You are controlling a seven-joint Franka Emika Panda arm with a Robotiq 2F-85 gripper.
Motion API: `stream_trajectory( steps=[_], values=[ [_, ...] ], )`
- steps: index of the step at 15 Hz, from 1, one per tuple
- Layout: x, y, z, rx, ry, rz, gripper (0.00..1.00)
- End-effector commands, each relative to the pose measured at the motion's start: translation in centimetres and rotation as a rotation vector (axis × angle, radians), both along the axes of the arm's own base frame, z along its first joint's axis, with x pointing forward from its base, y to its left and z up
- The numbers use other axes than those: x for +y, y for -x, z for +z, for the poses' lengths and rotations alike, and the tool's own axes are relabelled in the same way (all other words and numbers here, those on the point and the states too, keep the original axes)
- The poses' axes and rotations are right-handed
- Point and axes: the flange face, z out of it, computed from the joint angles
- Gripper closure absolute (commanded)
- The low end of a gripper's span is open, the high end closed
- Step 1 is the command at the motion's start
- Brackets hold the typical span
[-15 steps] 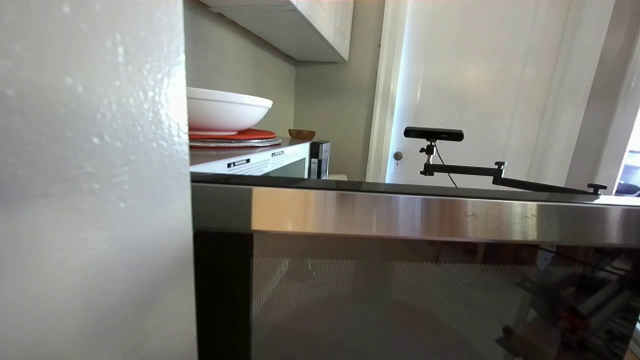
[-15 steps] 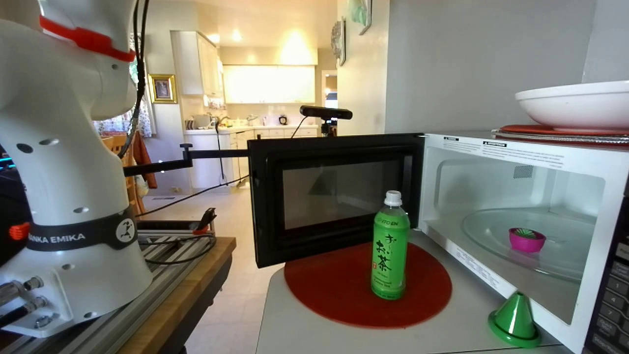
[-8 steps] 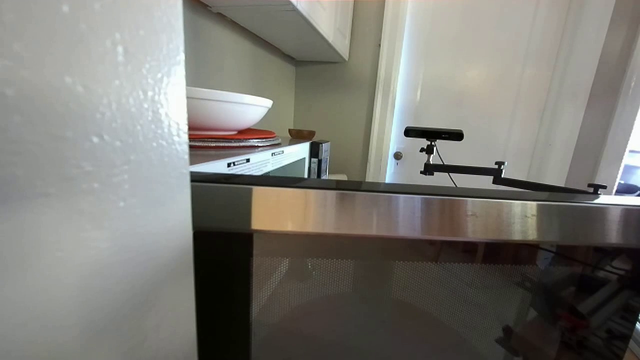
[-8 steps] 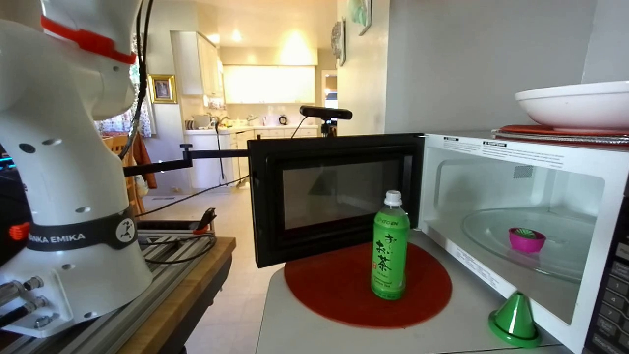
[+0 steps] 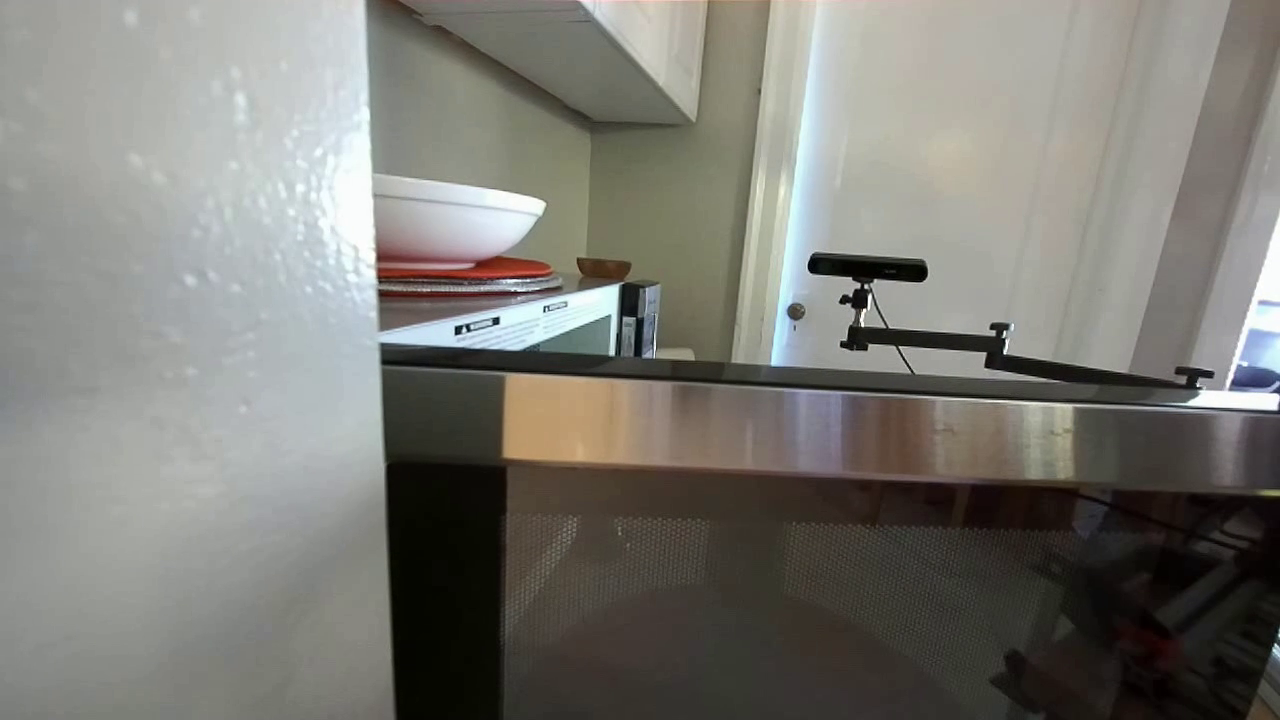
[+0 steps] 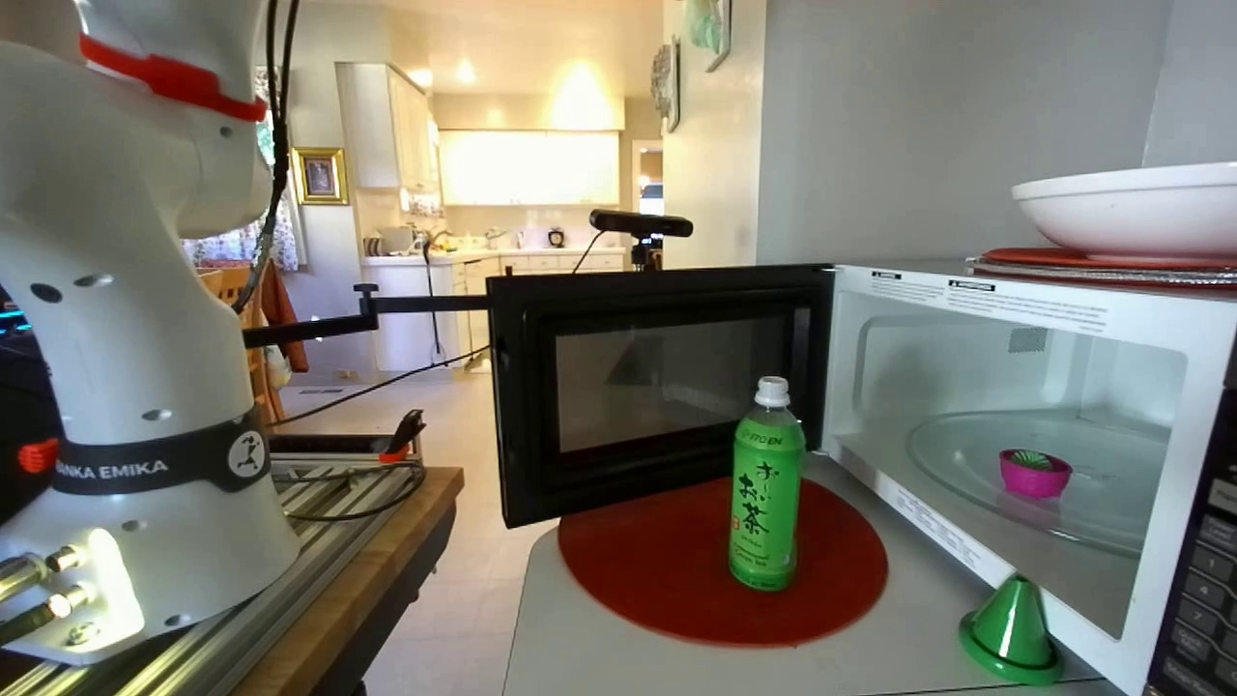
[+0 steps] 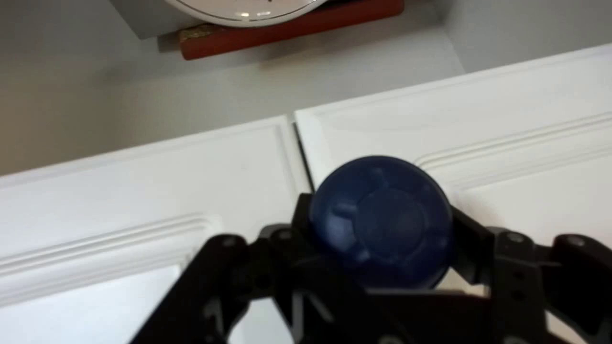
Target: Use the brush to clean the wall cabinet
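Observation:
The wall cabinet [image 7: 224, 177] fills much of the wrist view, with two white panelled doors and a dark gap between them. Its underside and door faces also show at the top of an exterior view [image 5: 560, 60]. My gripper [image 7: 382, 222] is shut on a round dark-blue thing, which I take for the brush [image 7: 389, 210]. Its smooth round back faces the wrist camera, and its bristles are hidden. The brush is in front of the doors near the gap. I cannot tell whether it touches them. Neither exterior view shows the gripper or the brush.
A microwave with its door [image 6: 657, 387] open stands below, a large white bowl [image 6: 1131, 208] on top. A green bottle [image 6: 766, 483] stands on a red mat [image 6: 618, 580]. A green cone [image 6: 1012, 633] is beside the microwave. A camera on a bracket [image 5: 867, 267] rises behind the door.
The visible arm link shifts very slightly and is nearly where it was. The metal at the arm's base looks brighter now. Nothing else visibly moves.

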Motion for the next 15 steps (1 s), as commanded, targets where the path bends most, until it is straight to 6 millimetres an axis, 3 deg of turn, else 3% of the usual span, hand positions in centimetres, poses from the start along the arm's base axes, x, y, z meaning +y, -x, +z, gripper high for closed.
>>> stream_trajectory(
  steps=[1,4,7,11,15],
  values=[
    [-3.7,0.5,0.8,-0.011,0.005,-0.063,0.65],
    [-7.2,0.0,0.0,-0.005,-0.007,-0.104,0.65],
    [-9.0,-1.0,-1.3,0.005,-0.004,-0.132,0.65],
    [-8.1,-2.4,-2.8,0.010,-0.010,-0.118,0.65],
    [-6.0,-2.3,-2.7,0.019,-0.013,-0.079,0.65]
  ],
)
